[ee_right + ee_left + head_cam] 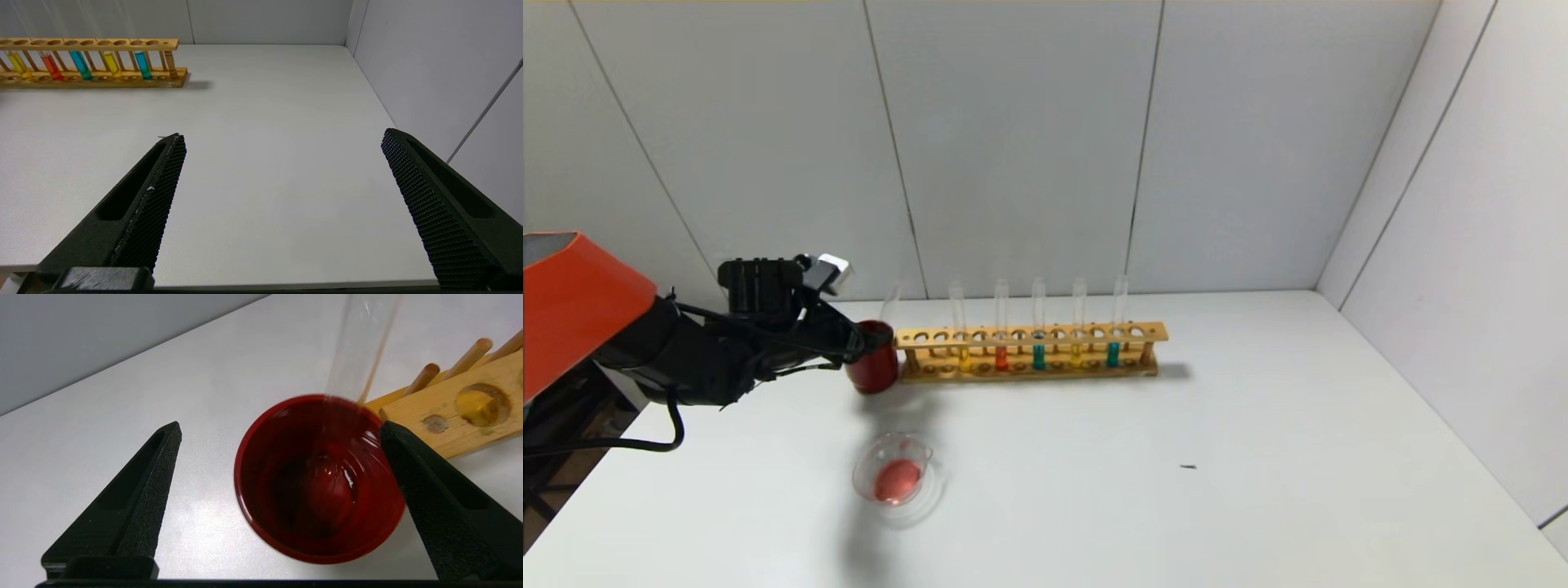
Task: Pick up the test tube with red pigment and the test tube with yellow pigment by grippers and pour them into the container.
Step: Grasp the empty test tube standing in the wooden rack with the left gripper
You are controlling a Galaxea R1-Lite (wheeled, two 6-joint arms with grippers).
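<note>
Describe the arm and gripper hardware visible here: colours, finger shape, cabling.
The left gripper has long, pointed black fingers with a grainy pad face and a recessed slot. On the head view its arm is black with an orange shell, a silver-white box module and trailing black cables. The right gripper has matching black tapered fingers with dotted grip texture.

The head view looks down from above and takes in the whole white surface (pixel 1258 457). The left wrist view sits close over the red cup (pixel 318 477). The right wrist view looks low across from farther off; all three share the wooden rack (pixel 1029 353).
</note>
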